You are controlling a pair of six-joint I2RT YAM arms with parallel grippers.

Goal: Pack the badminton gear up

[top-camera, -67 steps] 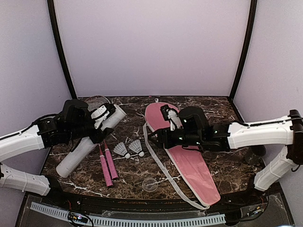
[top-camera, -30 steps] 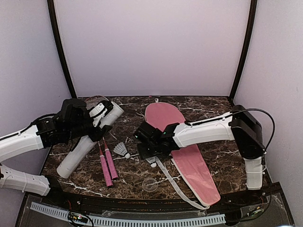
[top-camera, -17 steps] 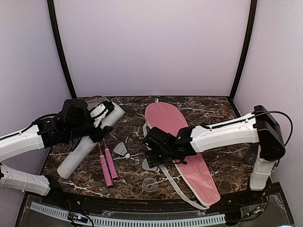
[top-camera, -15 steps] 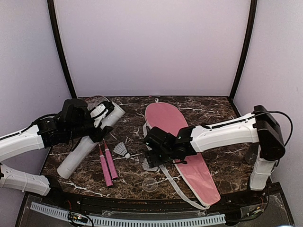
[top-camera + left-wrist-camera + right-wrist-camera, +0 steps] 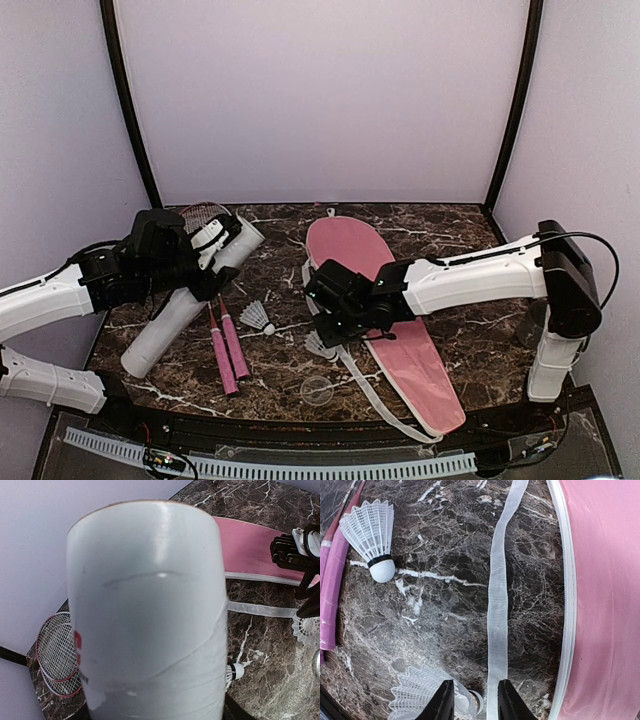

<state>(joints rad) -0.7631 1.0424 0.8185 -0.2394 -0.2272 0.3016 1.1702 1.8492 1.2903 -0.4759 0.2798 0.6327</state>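
The shuttlecock (image 5: 417, 692) lay near the table's middle, just left of the strap (image 5: 497, 605). The right gripper (image 5: 472, 702) stood narrowly astride its cork; whether it touched was unclear. The feathers looked light and crushable, so the cork was the place to pinch. The left gripper (image 5: 215, 245) clasped the tube (image 5: 165, 325).

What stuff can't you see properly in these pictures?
- Left wrist view: the long white tube fills the picture, hiding the fingers of the left gripper and part of the red-framed racket heads.
- Right wrist view: the bottom edge cuts off the white feather shuttlecock at the right gripper, so whether it is pinched is unclear.
- Top view: the left gripper covers most of the racket heads; the tube's inside is hidden.
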